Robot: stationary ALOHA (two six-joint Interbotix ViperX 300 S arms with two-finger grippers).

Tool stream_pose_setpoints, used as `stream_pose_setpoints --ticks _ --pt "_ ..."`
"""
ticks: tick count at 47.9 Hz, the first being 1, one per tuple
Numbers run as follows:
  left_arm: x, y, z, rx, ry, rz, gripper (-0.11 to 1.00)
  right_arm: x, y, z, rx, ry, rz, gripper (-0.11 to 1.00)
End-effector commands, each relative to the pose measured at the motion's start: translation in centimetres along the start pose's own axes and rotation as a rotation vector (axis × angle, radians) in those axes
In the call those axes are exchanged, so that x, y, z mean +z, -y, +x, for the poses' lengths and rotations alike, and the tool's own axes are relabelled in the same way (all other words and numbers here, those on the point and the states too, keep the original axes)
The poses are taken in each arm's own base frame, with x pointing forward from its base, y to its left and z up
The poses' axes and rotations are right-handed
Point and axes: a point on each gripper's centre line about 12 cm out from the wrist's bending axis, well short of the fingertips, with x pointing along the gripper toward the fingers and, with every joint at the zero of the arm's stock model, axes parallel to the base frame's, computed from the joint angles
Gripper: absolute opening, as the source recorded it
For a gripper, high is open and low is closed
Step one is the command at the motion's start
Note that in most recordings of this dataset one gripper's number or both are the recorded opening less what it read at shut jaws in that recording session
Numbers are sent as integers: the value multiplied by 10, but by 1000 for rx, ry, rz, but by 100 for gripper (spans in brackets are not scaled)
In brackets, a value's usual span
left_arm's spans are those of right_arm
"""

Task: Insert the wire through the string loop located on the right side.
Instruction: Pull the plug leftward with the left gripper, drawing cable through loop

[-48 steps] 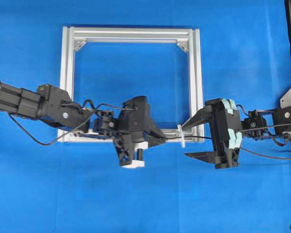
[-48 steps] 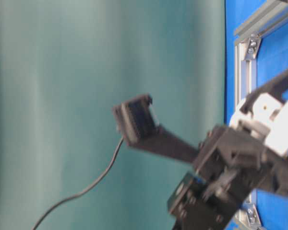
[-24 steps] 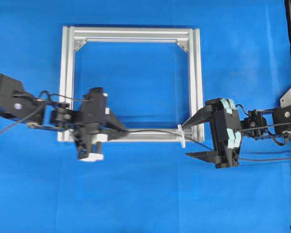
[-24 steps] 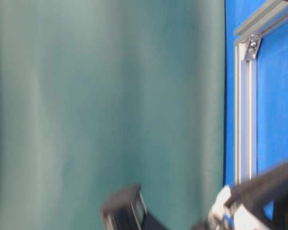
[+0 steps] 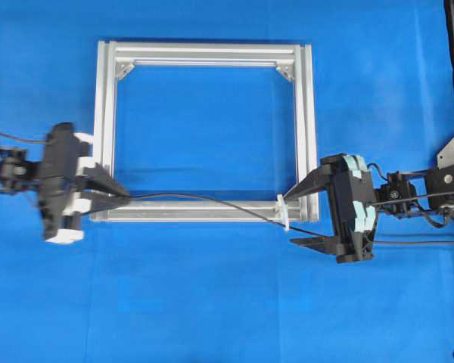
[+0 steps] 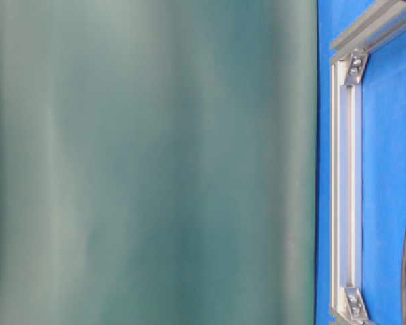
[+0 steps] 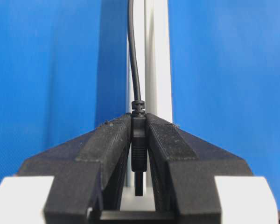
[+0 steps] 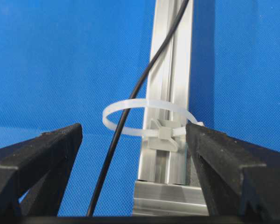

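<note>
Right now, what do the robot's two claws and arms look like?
Both arms are black, with thin black cables looping along them. The left gripper has wedge-shaped black fingers on white blocks. The right gripper has long, tapered black fingers, and its body carries pale turquoise strips.

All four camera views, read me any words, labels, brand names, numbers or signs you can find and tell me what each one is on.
None: no readable text in any view.
Aluminium frame: bare metal, no markings.
Left gripper, right gripper: plain black fingers, no label.
Wire and cable tie: unmarked.
</note>
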Motion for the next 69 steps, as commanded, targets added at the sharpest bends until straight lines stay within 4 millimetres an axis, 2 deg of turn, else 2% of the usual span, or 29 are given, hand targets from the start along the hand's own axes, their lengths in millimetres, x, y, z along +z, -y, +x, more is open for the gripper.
stream_pose_setpoints --ticks 1,9,42,45,53,56,69 --pt "1 6 -14 -27 33 18 11 11 -3 -1 9 37 2 86" --pt "-3 10 -23 -44 18 32 11 13 -3 -2 11 43 3 86" --pt "-14 4 -24 -19 -70 16 11 25 -6 -14 28 68 11 86" --pt "-14 3 -24 -18 -71 14 21 25 -6 -15 29 64 15 86" --pt "-15 3 -24 -17 -82 15 72 29 -8 -20 37 63 15 86" --pt "-15 2 -24 -12 -79 12 85 30 -8 -21 39 67 15 86" --pt "-15 -1 -24 -1 -84 5 84 32 -9 -22 40 72 16 86"
